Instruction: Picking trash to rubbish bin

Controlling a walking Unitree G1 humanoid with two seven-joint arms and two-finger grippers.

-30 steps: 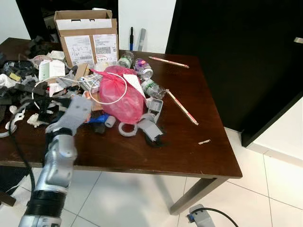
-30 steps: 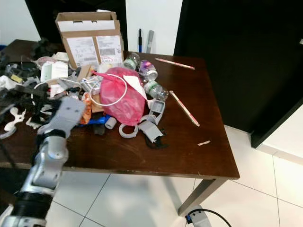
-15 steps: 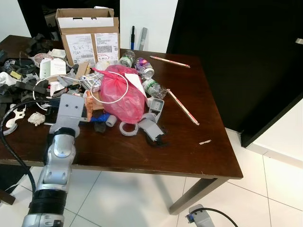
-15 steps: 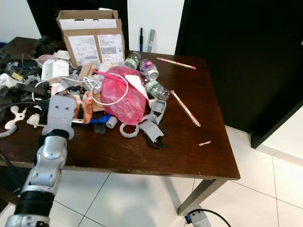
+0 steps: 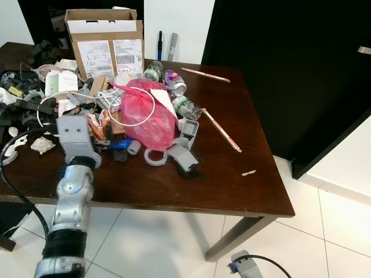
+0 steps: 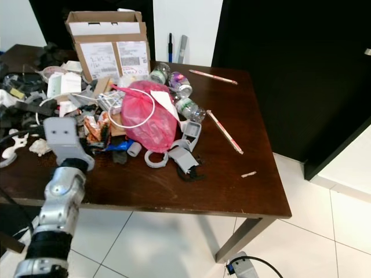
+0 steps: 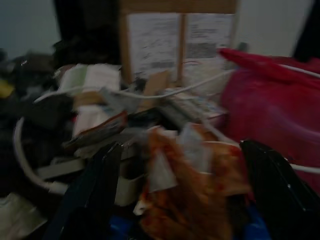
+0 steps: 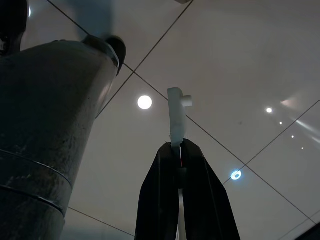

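Note:
In the left wrist view my left gripper [image 7: 181, 147] stands open, its black fingers [image 7: 95, 195] either side of a crumpled orange wrapper [image 7: 195, 185]. From the head camera that wrapper [image 5: 98, 123] lies near the middle of the front edge of the trash heap, just past my left wrist [image 5: 72, 136]. Beside it sits a red plastic bag [image 5: 148, 113] with a white cable loop [image 5: 136, 119] over it. My right gripper [image 8: 179, 150] hangs low over the floor tiles, shut on a small white plastic piece [image 8: 176, 115].
The dark wooden table [image 5: 232, 185] also carries a cardboard box [image 5: 104, 43] at the back, plastic bottles [image 5: 174, 81], tape rolls [image 5: 154, 156], long paper-wrapped sticks [image 5: 222, 130] and black and white clutter [image 5: 29, 104] on the left. White tiled floor [image 5: 324, 231] lies to the right.
My left wrist has swung from pointing right to pointing straight into the heap, bringing the gripper up to the orange wrapper. The camera has shifted slightly.

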